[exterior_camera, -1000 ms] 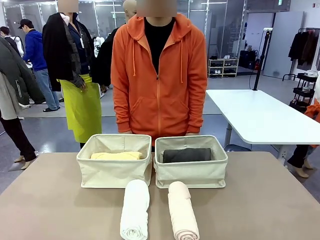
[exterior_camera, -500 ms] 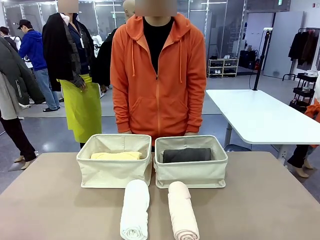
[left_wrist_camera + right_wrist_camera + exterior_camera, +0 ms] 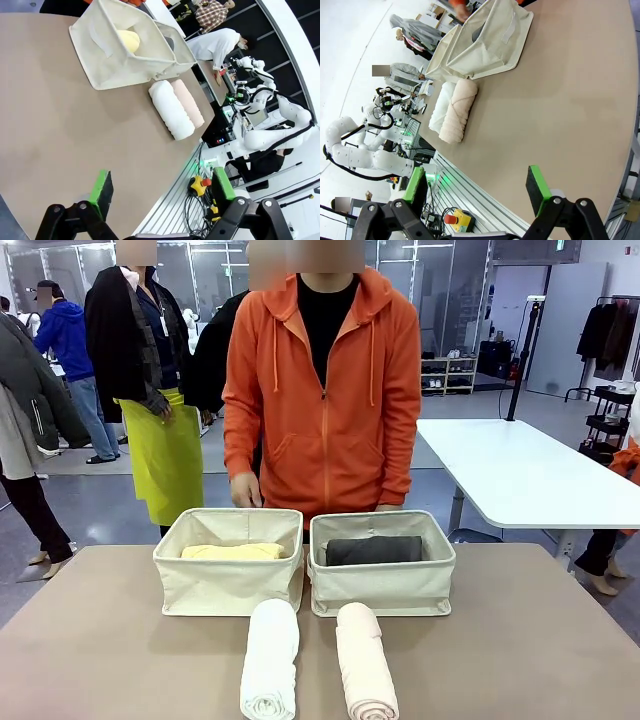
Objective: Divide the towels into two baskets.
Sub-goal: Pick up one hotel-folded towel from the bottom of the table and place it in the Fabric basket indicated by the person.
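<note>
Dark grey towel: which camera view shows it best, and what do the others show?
The front view: the dark grey towel lies in the right-hand basket, its length showing above the rim. The left wrist view gives a dark sliver past the other basket; the right wrist view, a shadowed patch in the basket's mouth.

- Glossy grey floor
- Long white table at the right, apart from the brown tabletop
- Glass partitions across the far side
- Low shelf beneath them
- Rail of dark clothes far right
</note>
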Robot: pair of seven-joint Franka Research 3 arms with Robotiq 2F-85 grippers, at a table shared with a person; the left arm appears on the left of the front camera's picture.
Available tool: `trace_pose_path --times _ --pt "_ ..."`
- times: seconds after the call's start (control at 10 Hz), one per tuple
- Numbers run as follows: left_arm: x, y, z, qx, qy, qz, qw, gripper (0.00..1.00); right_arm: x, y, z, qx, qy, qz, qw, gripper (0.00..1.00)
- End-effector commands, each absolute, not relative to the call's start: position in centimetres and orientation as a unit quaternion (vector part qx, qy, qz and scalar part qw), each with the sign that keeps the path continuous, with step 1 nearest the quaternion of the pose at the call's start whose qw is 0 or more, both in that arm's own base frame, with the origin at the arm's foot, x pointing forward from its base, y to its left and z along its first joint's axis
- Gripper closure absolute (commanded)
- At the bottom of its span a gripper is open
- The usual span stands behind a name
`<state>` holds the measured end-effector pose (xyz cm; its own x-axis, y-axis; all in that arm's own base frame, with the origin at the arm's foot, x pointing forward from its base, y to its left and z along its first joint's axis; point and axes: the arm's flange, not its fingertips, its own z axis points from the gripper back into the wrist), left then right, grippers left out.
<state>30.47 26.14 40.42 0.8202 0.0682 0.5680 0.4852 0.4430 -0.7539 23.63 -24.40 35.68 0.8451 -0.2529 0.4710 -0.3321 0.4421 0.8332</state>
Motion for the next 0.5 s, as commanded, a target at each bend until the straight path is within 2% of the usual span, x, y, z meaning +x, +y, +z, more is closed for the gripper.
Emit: trace_pose_path --times 0.0,0.4 --pt "30.09 25.83 40.84 -0.514 -0.267 -0.123 0.806 0.0 23.44 -24.48 35.94 0.527 -0.276 0.028 0.803 0.0" --pt "30.09 25.83 40.84 -0.514 -0.267 -0.123 0.806 0.0 23.44 -24.48 35.94 0.527 -0.276 0.028 0.803 0.0"
